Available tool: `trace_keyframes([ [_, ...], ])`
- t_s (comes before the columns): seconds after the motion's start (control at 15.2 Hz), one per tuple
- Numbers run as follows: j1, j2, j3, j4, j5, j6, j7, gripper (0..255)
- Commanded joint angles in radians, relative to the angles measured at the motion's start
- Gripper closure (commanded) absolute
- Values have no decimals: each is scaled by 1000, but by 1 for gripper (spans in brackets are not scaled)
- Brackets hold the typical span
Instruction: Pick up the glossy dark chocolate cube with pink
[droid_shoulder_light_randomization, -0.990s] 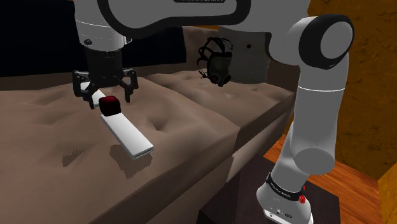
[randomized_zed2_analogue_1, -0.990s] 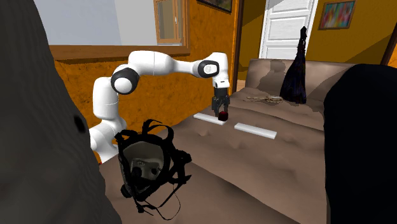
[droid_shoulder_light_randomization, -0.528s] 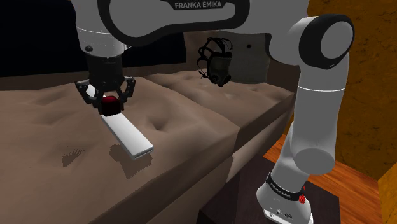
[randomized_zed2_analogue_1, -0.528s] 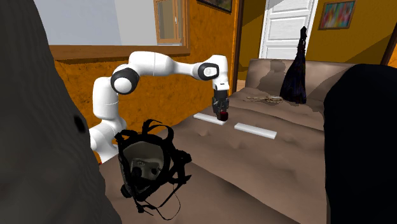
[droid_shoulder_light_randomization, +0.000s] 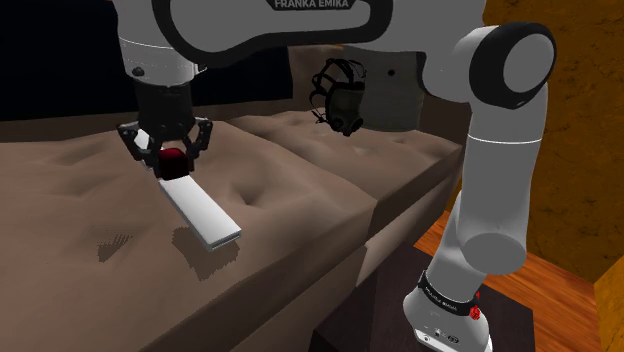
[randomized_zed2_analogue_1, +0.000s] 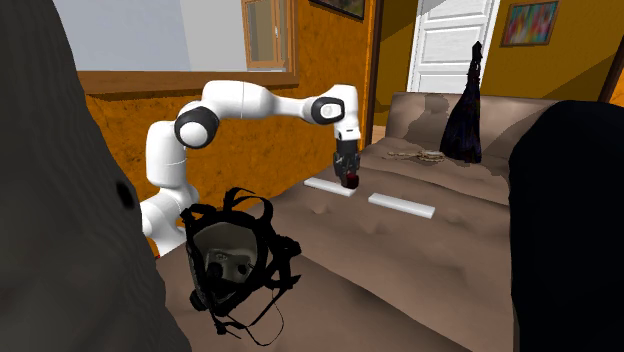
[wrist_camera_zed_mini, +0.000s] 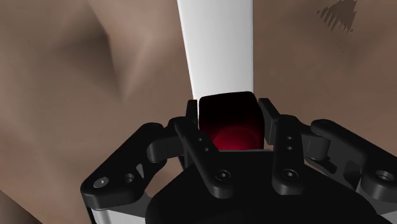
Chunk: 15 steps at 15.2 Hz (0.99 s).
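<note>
A glossy dark cube with a red-pink glow (wrist_camera_zed_mini: 229, 118) sits clasped between my black fingers (wrist_camera_zed_mini: 193, 113), directly over the near end of a flat white bar (wrist_camera_zed_mini: 216, 44). In the shoulder view my gripper (droid_shoulder_light_randomization: 170, 160) is shut on the cube (droid_shoulder_light_randomization: 173, 155), just above the upper end of that bar (droid_shoulder_light_randomization: 200, 210) on the brown cushion. The second exterior view shows the gripper (randomized_zed2_analogue_1: 348, 178) pointing down with the cube (randomized_zed2_analogue_1: 349, 182) at its tip, over the bar's end (randomized_zed2_analogue_1: 325, 187).
The brown tufted sofa (droid_shoulder_light_randomization: 300, 190) drops off at its front edge toward the stand. A black gas mask (droid_shoulder_light_randomization: 340, 95) rests by the backrest. A second white bar (randomized_zed2_analogue_1: 400, 205), a rope coil (randomized_zed2_analogue_1: 420, 155) and a dark cloth (randomized_zed2_analogue_1: 465, 120) lie farther along.
The fingers went from standing open around the cube to shut on it. Since then the hand with the cube has risen slightly off the white bar.
</note>
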Motion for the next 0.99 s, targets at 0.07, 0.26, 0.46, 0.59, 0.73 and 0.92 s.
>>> trace_keyframes([
  [0.07, 4, 1, 1, 40, 1, -39, -5, 255],
  [0.26, 10, 8, 2, 89, -2, -82, -8, 255],
  [0.46, 19, 18, 4, 143, -7, -127, -10, 255],
  [0.59, 26, 27, 4, 182, -12, -158, -12, 255],
  [0.73, 34, 37, 5, 223, -17, -190, -13, 255],
  [0.92, 39, 44, 5, 248, -21, -208, -13, 255],
])
